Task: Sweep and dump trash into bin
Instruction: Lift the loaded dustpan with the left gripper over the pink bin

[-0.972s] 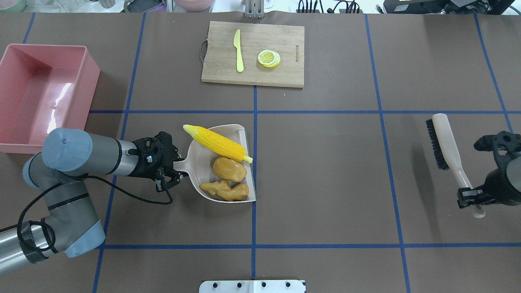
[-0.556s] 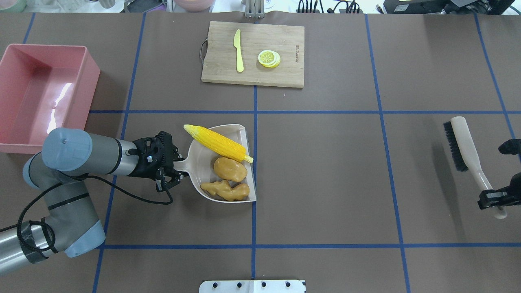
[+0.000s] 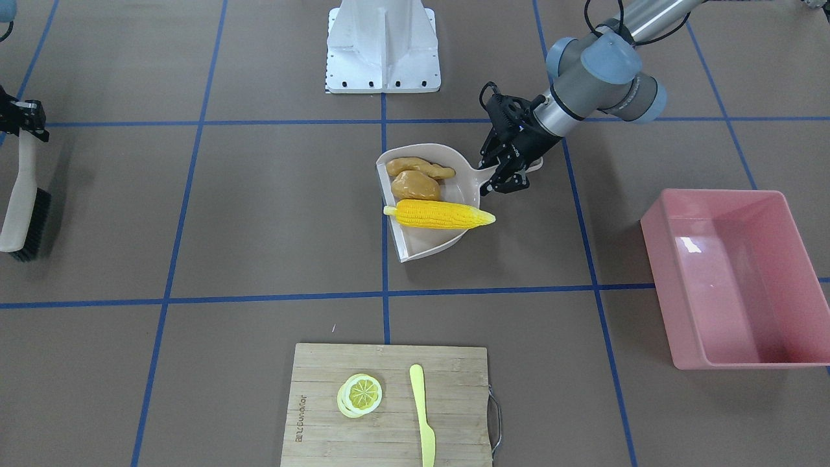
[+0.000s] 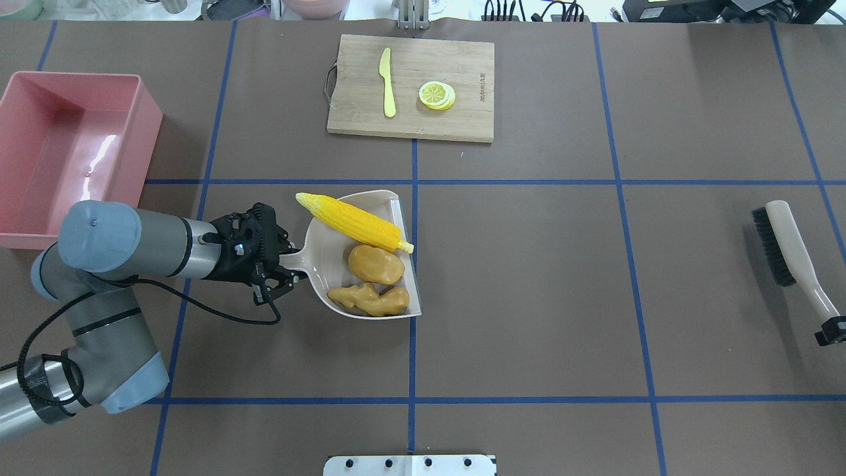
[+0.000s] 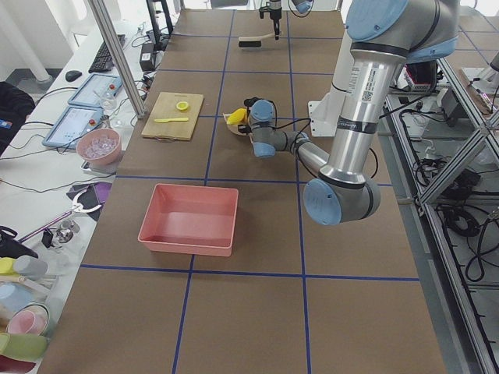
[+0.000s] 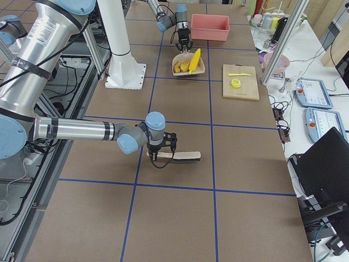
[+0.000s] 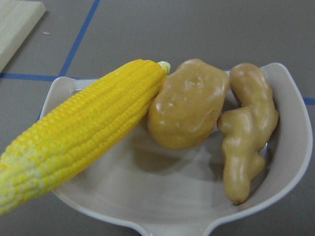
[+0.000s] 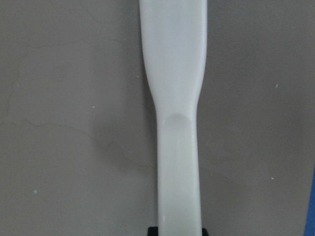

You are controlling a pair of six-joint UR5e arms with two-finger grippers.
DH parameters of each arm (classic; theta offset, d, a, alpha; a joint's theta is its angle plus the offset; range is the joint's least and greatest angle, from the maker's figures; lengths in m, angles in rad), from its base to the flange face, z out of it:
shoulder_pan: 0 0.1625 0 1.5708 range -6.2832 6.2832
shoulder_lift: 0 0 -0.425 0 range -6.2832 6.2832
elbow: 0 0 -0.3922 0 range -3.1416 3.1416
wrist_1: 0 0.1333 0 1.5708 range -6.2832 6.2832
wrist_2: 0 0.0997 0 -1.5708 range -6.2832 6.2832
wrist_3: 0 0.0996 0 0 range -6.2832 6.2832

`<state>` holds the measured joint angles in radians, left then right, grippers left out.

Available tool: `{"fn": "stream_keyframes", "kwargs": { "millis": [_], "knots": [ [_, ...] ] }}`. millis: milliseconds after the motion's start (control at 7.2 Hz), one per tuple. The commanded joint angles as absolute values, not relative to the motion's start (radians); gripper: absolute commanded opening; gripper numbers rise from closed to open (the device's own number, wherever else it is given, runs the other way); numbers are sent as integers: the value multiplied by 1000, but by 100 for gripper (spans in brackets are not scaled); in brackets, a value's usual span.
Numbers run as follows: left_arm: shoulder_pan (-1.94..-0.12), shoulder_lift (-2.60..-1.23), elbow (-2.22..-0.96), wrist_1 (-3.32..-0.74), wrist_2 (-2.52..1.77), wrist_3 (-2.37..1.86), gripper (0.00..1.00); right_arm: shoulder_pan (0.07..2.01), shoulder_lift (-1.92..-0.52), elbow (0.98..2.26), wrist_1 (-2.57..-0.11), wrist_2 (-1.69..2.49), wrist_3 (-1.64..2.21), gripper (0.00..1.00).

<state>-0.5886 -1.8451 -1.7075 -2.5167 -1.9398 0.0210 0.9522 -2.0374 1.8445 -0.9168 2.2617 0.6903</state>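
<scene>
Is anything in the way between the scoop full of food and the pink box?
No, nothing visible. The left gripper holds the dustpan with the corn, potato and ginger; only bare table lies between it and the bin. The cutting board is off to the side, the brush far away in the right gripper.

Just left of the middle of the brown surface is the beige plastic dustpan. In it, the yellow toy corn cob lies across the far side. The rounded brown toy potato touches it on the robot's side, and the knobbly tan toy ginger root lies nearest the robot. The large pink rectangular plastic bin stands well apart to the left. At far centre, the wooden cutting board carries the yellow plastic knife left of the stacked lemon slices. The white-handled brush lies at the far right.
</scene>
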Motion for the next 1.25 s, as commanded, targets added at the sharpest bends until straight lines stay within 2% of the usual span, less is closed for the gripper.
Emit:
{"fn": "stream_keyframes", "kwargs": {
  "millis": [0, 139, 278, 694, 833, 1111],
  "knots": [
    [-679, -1836, -1765, -2519, -1898, 9, 15, 968, -2051, 1813, -876, 2275, 686, 0],
    [-719, -1833, -1776, -2523, -1882, 6, 11, 968, -2055, 1812, -877, 2279, 686, 0],
    [-739, -1833, -1778, -2575, -1841, 6, 0, 969, -2057, 1810, -877, 2290, 686, 0],
    [-742, -1833, -1781, -2580, -1697, -26, 0, 969, -2056, 1798, -884, 2293, 686, 0],
    [-742, -1833, -1779, -2571, -1694, -141, 0, 968, -2056, 1795, -885, 2293, 686, 9],
    [-744, -1793, -1805, -2589, -1614, -167, 0, 969, -2054, 1792, -885, 2293, 693, 88]
  ]
}}
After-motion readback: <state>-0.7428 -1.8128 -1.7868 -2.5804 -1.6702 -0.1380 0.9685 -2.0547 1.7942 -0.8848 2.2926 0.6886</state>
